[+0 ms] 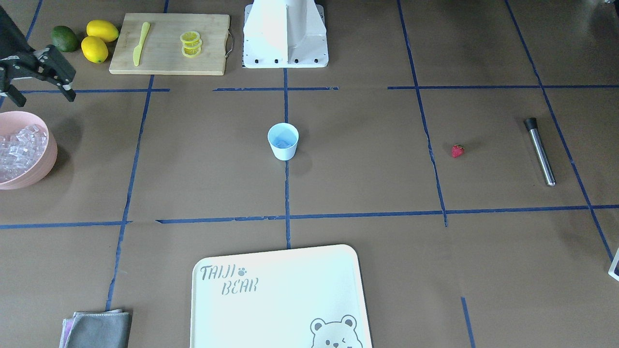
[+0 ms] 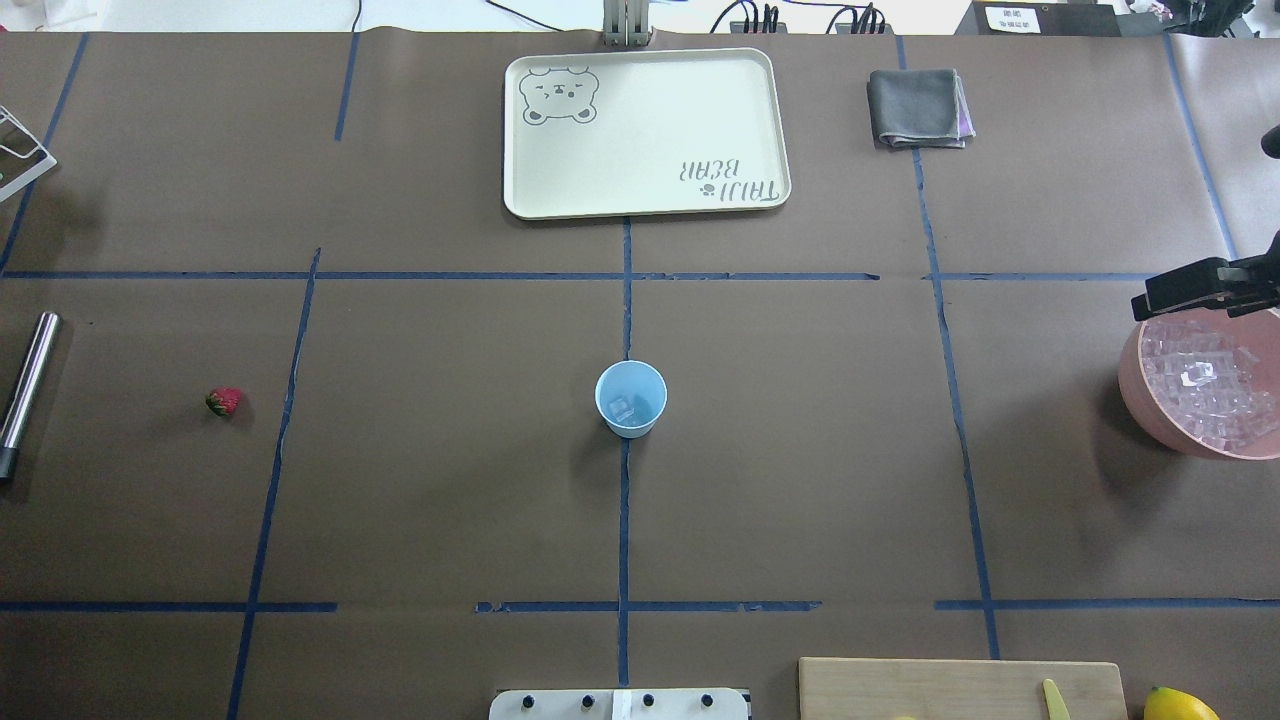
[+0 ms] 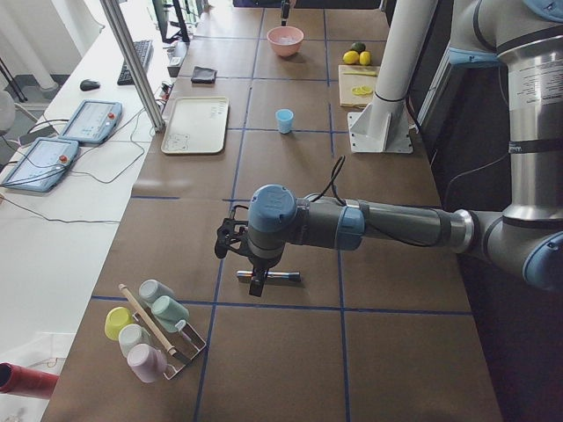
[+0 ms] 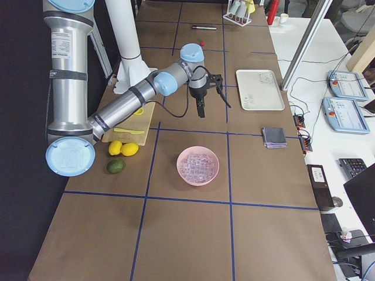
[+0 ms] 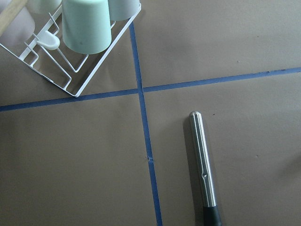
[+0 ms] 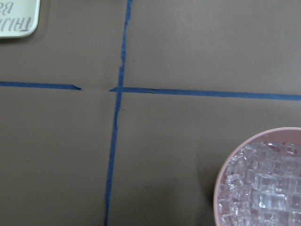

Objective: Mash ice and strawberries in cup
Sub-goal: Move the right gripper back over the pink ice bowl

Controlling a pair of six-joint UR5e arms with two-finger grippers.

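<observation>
My left gripper [image 3: 253, 277] hangs over the steel muddler [image 5: 203, 165]. Its smooth rod lies lengthwise toward my base, black cap nearest me. The jaws are spread. The small red strawberry [image 2: 224, 401] lies between the muddler and the cup [image 2: 630, 398], on my left arm's side. The pale, tapered cup stands at table centre with what looks like one glassy ice cube [image 2: 620, 408] inside. My right gripper [image 1: 42, 94], spread wide and empty, hovers near the pink bowl [image 1: 48, 162] of ice [image 1: 19, 147].
</observation>
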